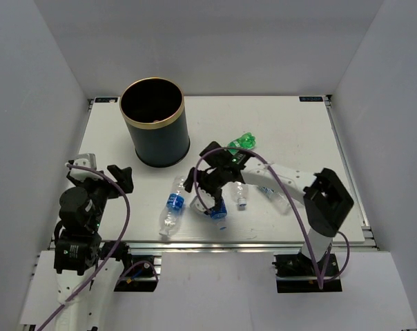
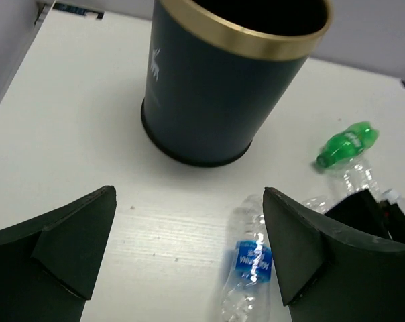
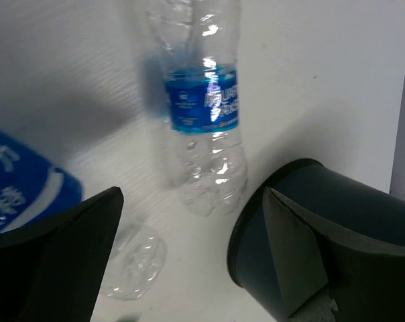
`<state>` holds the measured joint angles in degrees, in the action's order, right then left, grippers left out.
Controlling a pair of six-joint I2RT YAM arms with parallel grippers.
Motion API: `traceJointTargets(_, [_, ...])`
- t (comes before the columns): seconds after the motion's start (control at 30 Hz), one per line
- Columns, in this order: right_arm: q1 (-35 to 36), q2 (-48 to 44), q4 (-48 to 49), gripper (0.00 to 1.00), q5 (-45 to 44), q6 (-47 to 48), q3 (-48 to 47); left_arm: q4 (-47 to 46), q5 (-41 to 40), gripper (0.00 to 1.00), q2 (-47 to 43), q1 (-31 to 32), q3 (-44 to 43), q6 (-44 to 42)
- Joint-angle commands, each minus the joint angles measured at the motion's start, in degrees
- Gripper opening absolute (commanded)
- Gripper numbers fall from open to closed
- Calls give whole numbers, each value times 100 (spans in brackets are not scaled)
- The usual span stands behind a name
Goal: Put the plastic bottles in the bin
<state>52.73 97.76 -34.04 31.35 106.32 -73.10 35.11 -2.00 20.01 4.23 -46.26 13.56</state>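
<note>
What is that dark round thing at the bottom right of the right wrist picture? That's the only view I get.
Observer: That's the foot of the bin. The top camera shows it whole. It stands upright on the far left part of the table, open on top, with a thin gold rim.
Operator: All I see is a clear bottle with a blue label. Are any of them coloured?
Observer: Yes. One green bottle lies on its side to the right of the bin, apart from it.
</note>
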Motion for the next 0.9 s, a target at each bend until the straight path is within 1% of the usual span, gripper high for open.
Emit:
traceJointTargets(0.0, [281,401,300,90,-243,-426,-677,144,-248,100,-321,-36,101,-135])
traceJointTargets(0.03, [317,568,336,90,-435,-698,-871,145,-300,100,-401,-36,100,-135])
traceJointTargets(0.1, [501,822,311,90,-568,-885,-1134,93,-371,100,-620,-36,187,-135])
traceJointTargets(0.13, [536,1007,302,90,-795,-911,-1310,92,-450,100,-708,-36,188,-135])
traceJointTargets(0.23, [721,1395,214,90,-1069,-877,-1645,154,-450,100,-840,-36,188,-82])
traceJointTargets(0.33, [817,1729,-180,89,-1228,-746,-2058,206,-573,100,-841,-36,188,-82])
traceJointTargets(0.47, [923,2071,-498,86,-1395,-569,-2261,206,-512,100,-894,-36,188,-82])
traceJointTargets(0.57, [976,2239,-700,86,-1439,-429,-2331,206,-512,100,-894,-36,188,-82])
traceJointTargets(0.63, [1046,2361,-700,86,-1509,-419,-2305,206,-512,100,-894,-36,188,-82])
traceJointTargets(0.8, [1143,2730,-770,84,-1641,-376,-2595,206,-512,100,-1051,-89,188,-30])
traceJointTargets(0.87, [1213,2897,-954,79,-1659,-358,-2770,206,-565,100,-1052,-89,188,-29])
